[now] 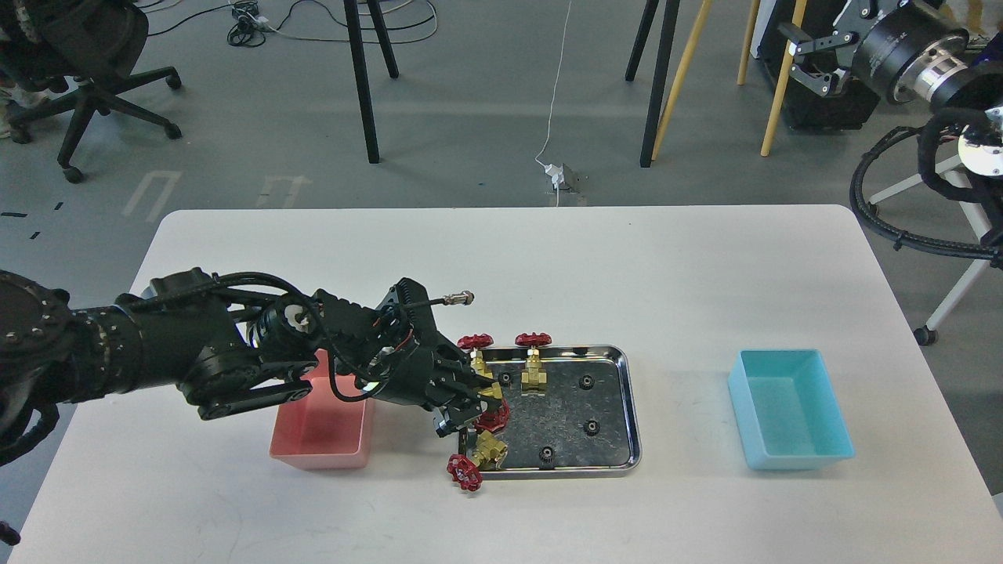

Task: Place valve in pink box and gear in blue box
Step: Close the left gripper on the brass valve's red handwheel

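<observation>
On the steel tray [619,407], mid-table, we see four valves w/ red handwheels. Valve under our left gripper [479,401] sits at tray's left edge, mostly hidden by the fingers, only a bit of red wheel and brass showing [495,413]. Left gripper jaws look part open, straddling that valve; can't tell if they actually clamp it. Second valve [475,354] upright at tray's upper-left corner, just beside the gripper. Third valve [534,362] upright, just right of it, inside the tray. Fourth valve [476,460] lies tilted at lower-left corner, its wheel hanging over the tray rim onto the table [548,258].

Gears: small black ones scattered in the tray, e.g. one at upper right [584,381], one mid right [592,427], one low centre [546,453], one near the third valve [505,378]. All apart from each other.

Pink box [321,435] left of tray, partly under our left arm, looks empty where visible. Blue box [787,411] well right of tray, empty.

Right gripper [811,59] up at top-right corner, off the table, well away from everything; jaws spread open, holding nothing.

Bkgd: office chair [86,86] top left, cables on floor.
</observation>
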Available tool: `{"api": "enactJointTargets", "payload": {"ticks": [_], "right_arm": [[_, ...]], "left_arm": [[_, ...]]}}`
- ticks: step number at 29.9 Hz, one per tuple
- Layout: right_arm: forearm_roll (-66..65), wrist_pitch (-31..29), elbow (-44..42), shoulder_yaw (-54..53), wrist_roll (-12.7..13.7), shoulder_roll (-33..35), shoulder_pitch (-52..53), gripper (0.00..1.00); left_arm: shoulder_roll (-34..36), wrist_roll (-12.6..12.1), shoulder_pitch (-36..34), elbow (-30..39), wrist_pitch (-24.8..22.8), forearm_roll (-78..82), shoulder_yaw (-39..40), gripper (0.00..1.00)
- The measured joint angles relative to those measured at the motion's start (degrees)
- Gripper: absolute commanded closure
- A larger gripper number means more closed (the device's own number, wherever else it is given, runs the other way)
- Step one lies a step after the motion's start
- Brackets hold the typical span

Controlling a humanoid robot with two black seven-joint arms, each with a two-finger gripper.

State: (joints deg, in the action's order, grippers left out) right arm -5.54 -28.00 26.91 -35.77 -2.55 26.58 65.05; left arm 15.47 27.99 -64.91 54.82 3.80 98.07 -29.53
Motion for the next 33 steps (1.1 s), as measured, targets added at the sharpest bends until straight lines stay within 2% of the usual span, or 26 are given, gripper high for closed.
{"api": "enactJointTargets", "payload": {"ticks": [19,33], "right_arm": [[0.00,0.00,-0.02,0.00,0.00,0.24,-0.18,0.01],[0.00,0.00,-0.02,0.00,-0.09,0.24,-0.63,0.01]], "left_arm": [[2.07,0.01,-0.90,1.28,1.29,0.28,0.03,0.85],[7.78,0.01,-3.49,8.85,2.04,-0.11,1.81,0.85]]}}
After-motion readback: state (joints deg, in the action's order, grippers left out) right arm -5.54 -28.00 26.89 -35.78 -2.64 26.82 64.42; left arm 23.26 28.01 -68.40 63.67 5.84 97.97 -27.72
